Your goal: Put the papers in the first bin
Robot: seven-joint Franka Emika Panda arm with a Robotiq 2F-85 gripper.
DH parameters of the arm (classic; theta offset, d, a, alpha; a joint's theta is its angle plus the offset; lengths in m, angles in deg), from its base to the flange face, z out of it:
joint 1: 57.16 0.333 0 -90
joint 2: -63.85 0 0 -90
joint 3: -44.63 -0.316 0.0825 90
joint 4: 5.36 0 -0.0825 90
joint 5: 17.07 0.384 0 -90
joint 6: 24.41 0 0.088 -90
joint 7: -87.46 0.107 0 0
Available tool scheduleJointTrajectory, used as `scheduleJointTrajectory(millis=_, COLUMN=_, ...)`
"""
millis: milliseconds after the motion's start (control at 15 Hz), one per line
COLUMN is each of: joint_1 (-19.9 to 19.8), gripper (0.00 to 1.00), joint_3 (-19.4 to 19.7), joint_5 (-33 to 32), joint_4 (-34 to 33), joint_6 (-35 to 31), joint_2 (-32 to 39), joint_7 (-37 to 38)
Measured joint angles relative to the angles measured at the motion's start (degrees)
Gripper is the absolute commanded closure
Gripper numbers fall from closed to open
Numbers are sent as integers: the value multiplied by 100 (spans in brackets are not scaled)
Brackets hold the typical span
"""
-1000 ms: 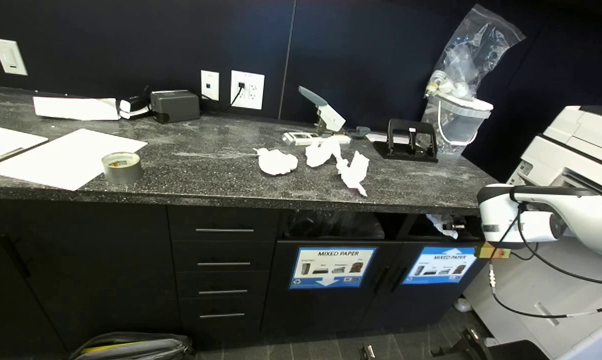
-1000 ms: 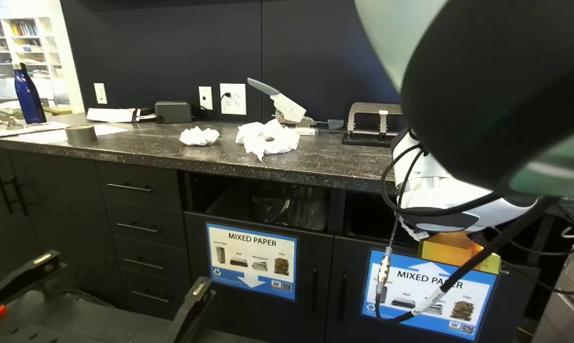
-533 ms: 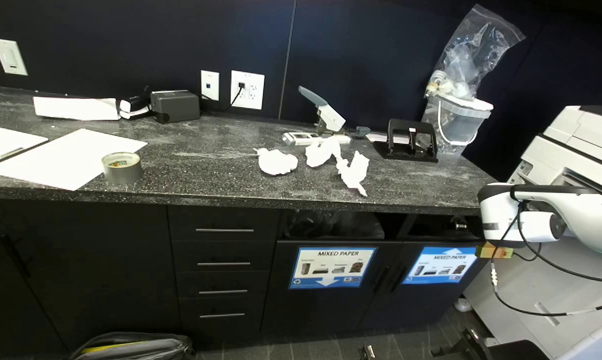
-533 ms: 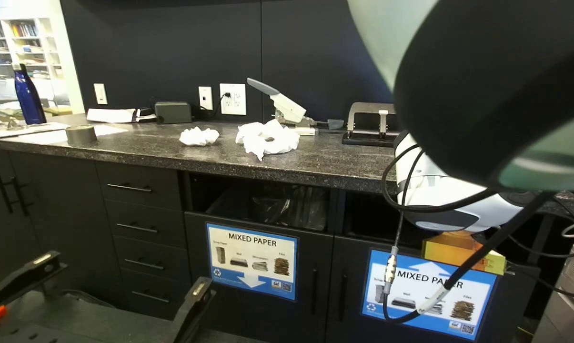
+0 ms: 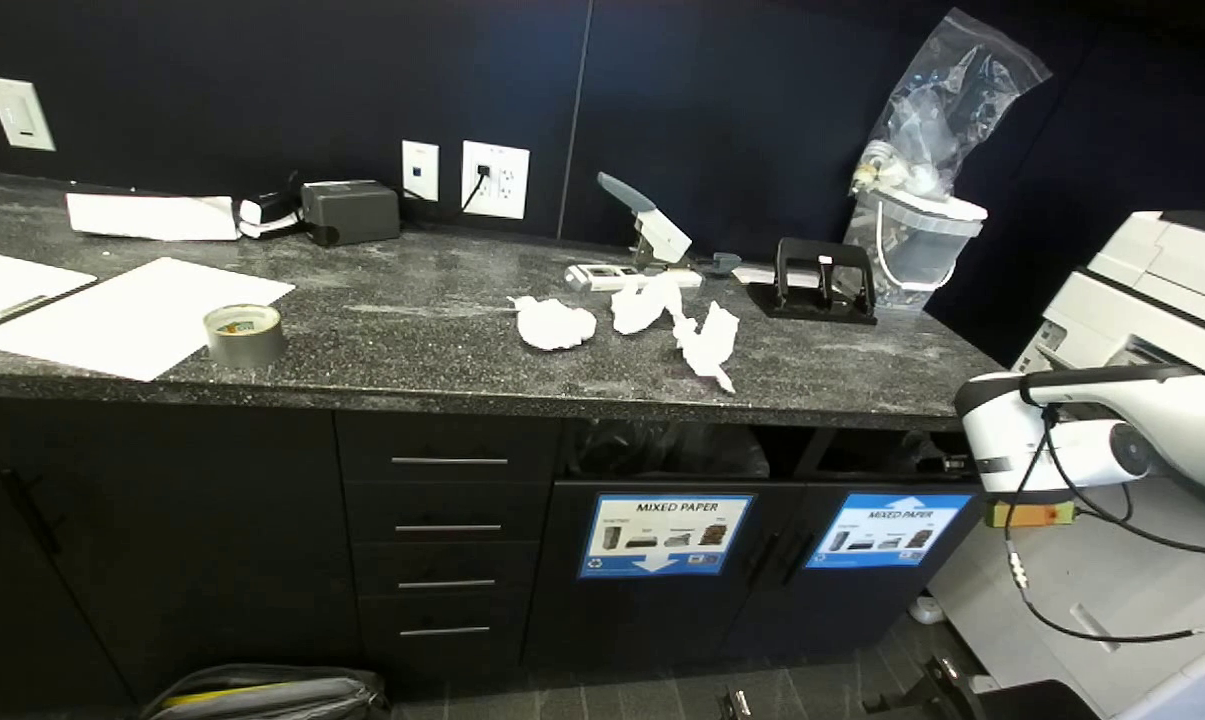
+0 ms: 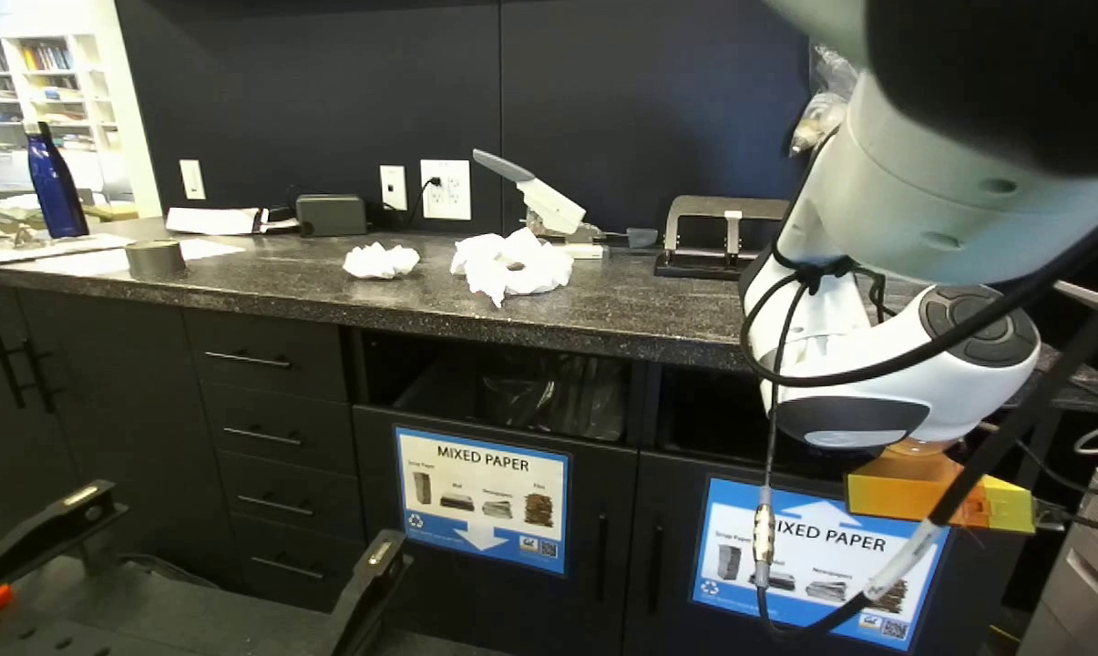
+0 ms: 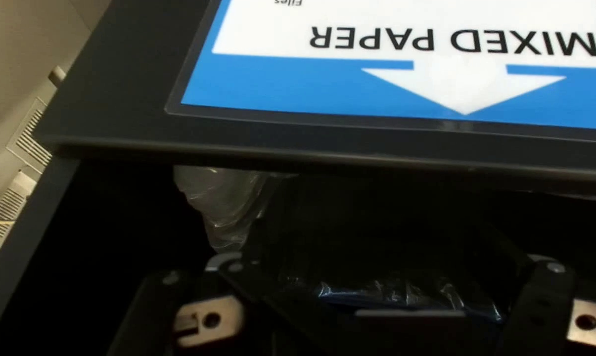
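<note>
Three crumpled white paper wads (image 5: pixel 554 325) lie on the speckled dark worktop (image 5: pixel 432 350), left of a black hole punch (image 6: pixel 713 208). Spread wide and holding nothing, the fingers (image 7: pixel 228 319) stand at the dark rectangular right bin slot (image 6: pixel 708 410), near crinkled, translucent plastic (image 7: pixel 223 202). The slot's blue-and-white sign (image 5: pixel 892 530) reads "MIXED PAPER" under an upward arrow; the left sign (image 5: pixel 667 537), arrow down, reads the same.

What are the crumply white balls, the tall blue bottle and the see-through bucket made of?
Crumpled wads: most likely paper, matte white, with creases and pointy folds.
Blue bottle: perhaps coated metal, smooth and a bit shiny; plastic is possible too.
Bucket: probably plastic, cloudy, since dim shapes show through its side.
</note>
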Motion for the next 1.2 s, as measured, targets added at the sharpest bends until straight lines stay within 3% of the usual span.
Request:
scheduleJointTrajectory(millis=467, joint_1=296, gripper=0, joint_3=1014, joint_5=1081, joint_4=1969, joint_6=179, joint_2=-1967, joint_7=761)
scheduleJointTrajectory(millis=733, joint_1=856, gripper=0, joint_3=1784, joint_5=402, joint_4=3004, joint_6=1235, joint_2=-3119, joint_7=2261)
scheduleJointTrajectory(millis=1200, joint_1=1816, gripper=0, joint_3=2263, joint_5=-174, joint_4=4417, joint_6=2577, joint_2=-5211, joint_7=3883)
